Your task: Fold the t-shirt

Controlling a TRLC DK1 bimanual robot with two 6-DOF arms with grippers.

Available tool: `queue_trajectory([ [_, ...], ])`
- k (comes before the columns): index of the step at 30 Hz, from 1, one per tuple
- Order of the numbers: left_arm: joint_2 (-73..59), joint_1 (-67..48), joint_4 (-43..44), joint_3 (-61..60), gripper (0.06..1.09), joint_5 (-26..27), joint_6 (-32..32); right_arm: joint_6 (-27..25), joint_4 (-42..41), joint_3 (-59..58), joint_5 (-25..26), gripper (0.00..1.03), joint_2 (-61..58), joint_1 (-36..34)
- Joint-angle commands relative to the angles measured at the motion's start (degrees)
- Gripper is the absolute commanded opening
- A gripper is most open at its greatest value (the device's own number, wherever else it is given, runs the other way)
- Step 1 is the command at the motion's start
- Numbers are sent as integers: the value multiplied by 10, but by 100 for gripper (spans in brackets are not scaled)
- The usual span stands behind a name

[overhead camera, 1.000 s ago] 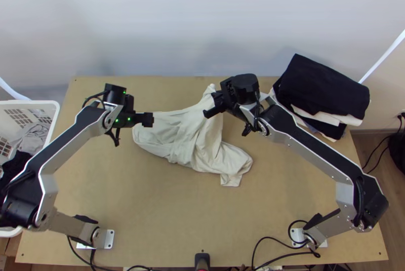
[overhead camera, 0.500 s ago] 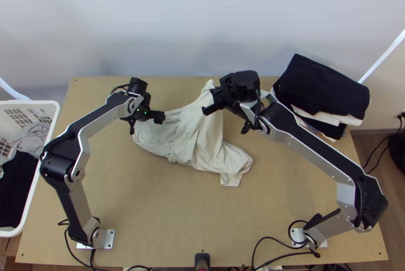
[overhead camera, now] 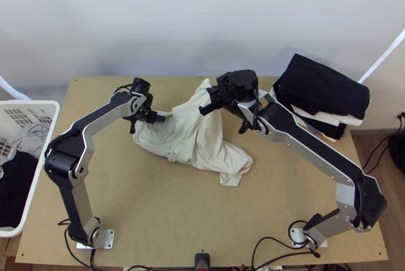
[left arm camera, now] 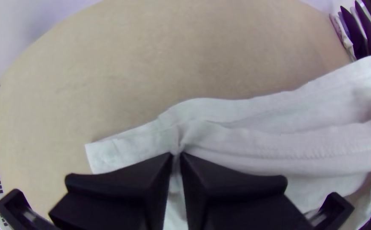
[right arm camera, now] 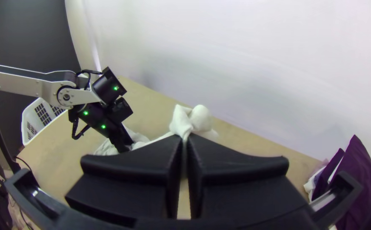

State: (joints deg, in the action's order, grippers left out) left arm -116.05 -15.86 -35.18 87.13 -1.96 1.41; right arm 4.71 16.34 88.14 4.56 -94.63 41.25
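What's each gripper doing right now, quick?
Left gripper: closed, pinching a fold of the bunched t-shirt.
Right gripper: closed, holding a bit of the same shirt raised.

This place seems to be a robotics lab, or a similar test room: two robot arms point(overhead camera: 319, 155) are fixed by metal plates point(overhead camera: 110, 239) to a wooden table point(overhead camera: 167, 210), with cables point(overhead camera: 288, 255) at its near edge and a plain pale wall point(overhead camera: 202, 17) behind.

The top view looks steeply down from high; both nearer wrist views share the table point(overhead camera: 167, 210).
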Motion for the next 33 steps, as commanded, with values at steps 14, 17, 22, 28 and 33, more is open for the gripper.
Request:
queue_trajectory([
  [14,156,116,1,-132,9,19,-38,12,-11,9,6,11,9,-12],
  [17,181,137,1,-152,9,20,-45,20,-24,3,6,3,11,-12],
  [22,229,160,-9,-185,9,20,-47,18,-25,6,7,8,1,-13],
  [28,287,175,-10,-232,9,20,-49,72,19,56,-10,42,-76,-36],
  [33,318,173,-15,-253,9,22,-37,130,130,207,-53,42,-189,-65],
])
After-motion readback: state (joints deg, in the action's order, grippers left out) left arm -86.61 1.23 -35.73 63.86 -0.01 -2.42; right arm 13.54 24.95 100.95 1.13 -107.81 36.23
